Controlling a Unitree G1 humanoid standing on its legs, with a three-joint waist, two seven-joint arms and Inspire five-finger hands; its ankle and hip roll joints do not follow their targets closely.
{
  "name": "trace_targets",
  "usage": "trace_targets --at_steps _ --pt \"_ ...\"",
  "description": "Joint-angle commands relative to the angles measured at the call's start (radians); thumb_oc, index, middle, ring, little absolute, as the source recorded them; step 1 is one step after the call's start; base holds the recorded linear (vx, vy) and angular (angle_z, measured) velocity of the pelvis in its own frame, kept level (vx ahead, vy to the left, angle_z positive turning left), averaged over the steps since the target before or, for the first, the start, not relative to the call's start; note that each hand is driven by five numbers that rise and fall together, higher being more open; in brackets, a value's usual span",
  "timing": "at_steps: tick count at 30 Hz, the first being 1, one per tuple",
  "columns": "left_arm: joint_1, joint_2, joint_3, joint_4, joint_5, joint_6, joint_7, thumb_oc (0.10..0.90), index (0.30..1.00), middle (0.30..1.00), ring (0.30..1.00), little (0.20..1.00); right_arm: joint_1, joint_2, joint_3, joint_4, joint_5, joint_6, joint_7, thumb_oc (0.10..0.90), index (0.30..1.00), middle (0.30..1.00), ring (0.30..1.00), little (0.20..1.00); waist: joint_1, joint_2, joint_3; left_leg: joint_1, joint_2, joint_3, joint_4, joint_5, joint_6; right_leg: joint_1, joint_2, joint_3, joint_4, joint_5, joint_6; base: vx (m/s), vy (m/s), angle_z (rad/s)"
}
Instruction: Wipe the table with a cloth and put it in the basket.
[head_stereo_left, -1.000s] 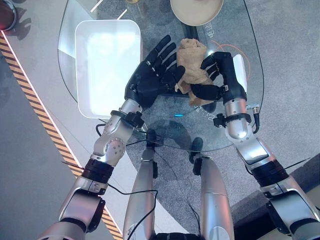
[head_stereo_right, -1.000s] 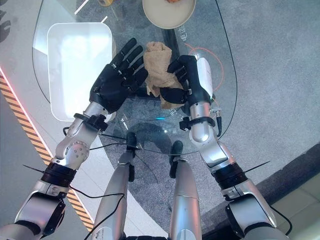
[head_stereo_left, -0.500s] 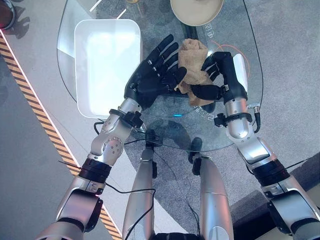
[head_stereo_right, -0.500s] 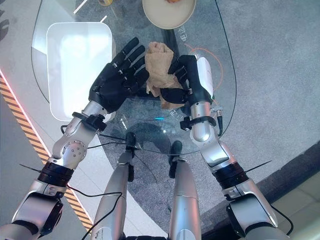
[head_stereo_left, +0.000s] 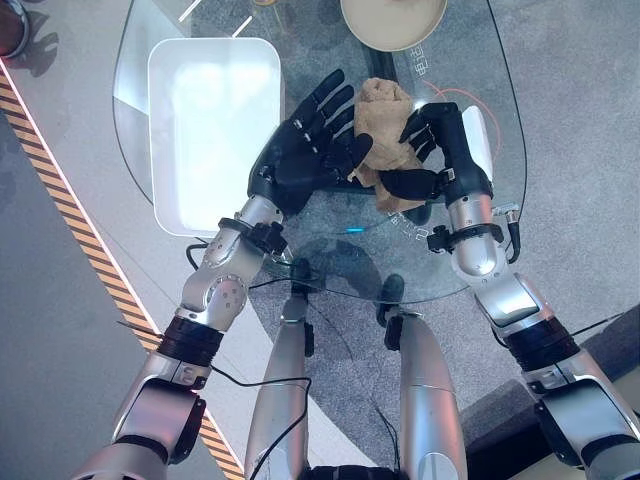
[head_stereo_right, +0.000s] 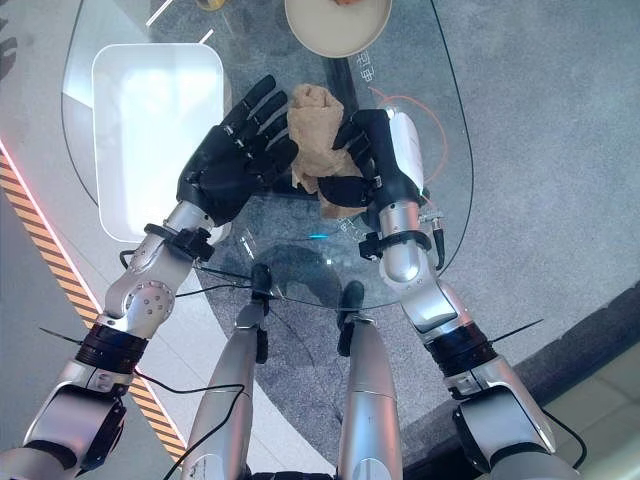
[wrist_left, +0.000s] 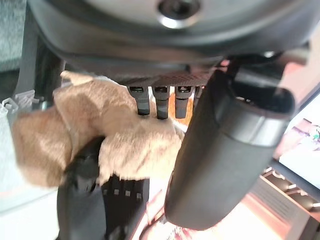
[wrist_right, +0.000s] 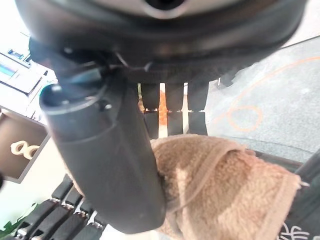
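A crumpled tan cloth (head_stereo_left: 387, 128) hangs above the middle of the round glass table (head_stereo_left: 500, 160). My right hand (head_stereo_left: 447, 150) has its thumb and curled fingers pinched round the cloth (wrist_right: 225, 195). My left hand (head_stereo_left: 305, 150) is right beside the cloth (wrist_left: 100, 140), palm up, with straight fingers and its thumb touching the cloth's near side. A white rectangular basket (head_stereo_left: 213, 125) stands on the table to the left of my left hand.
A tan bowl (head_stereo_left: 392, 20) sits at the table's far edge, just beyond the cloth. An orange cable (head_stereo_left: 470, 100) loops under the glass by my right hand. An orange and black striped strip (head_stereo_left: 60, 220) runs along the floor on the left.
Both hands have stayed about where they were around the cloth; my left thumb still touches it. The right hand keeps its hold.
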Motion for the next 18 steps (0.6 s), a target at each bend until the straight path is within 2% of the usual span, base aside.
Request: trace_targets --at_steps 1,3,9,12,18 --pt "-0.064 -0.011 0.019 -0.146 0.056 -0.152 0.051 0.8 0.9 0.9 0.9 0.9 -0.156 0.001 -0.026 -0.225 -0.052 -0.137 -0.049 0.1 0.3 0.3 0.3 0.2 0.006 -0.017 -0.029 0.023 -0.043 0.085 0.112 -0.148 0.072 0.03 0.029 0.017 -0.146 0.117 0.059 0.0 0.0 0.0" --pt "-0.051 -0.019 0.037 -0.145 0.122 -0.19 0.128 0.8 0.9 0.9 0.9 0.9 -0.152 0.005 -0.04 -0.224 -0.058 -0.14 -0.06 0.1 0.3 0.3 0.3 0.2 0.01 -0.019 -0.029 0.021 -0.045 0.082 0.111 -0.148 0.072 0.029 0.03 0.014 -0.145 0.115 0.057 0.0 0.0 0.0" --pt "-0.045 -0.034 0.071 -0.14 0.209 -0.245 0.265 0.8 0.9 0.9 0.9 0.9 -0.152 0.014 -0.05 -0.218 -0.064 -0.144 -0.075 0.1 0.3 0.3 0.3 0.2 0.016 -0.024 -0.029 0.021 -0.046 0.077 0.108 -0.147 0.07 0.032 0.031 0.009 -0.145 0.111 0.057 0.0 0.0 0.0" --pt "-0.048 -0.047 0.079 -0.141 0.232 -0.239 0.307 0.8 0.9 0.9 0.9 0.9 -0.159 0.022 -0.047 -0.215 -0.068 -0.14 -0.077 0.1 0.3 0.3 0.3 0.2 0.019 -0.026 -0.029 0.019 -0.047 0.075 0.107 -0.145 0.069 0.032 0.031 0.005 -0.145 0.11 0.056 0.0 0.0 0.0" --pt "-0.051 -0.054 0.079 -0.146 0.241 -0.191 0.313 0.8 0.9 0.9 0.9 0.9 -0.163 0.028 -0.048 -0.228 -0.066 -0.138 -0.067 0.1 0.3 0.3 0.3 0.2 0.02 -0.026 -0.029 0.016 -0.048 0.076 0.107 -0.142 0.067 0.03 0.031 0.003 -0.144 0.109 0.056 0.0 0.0 0.0"
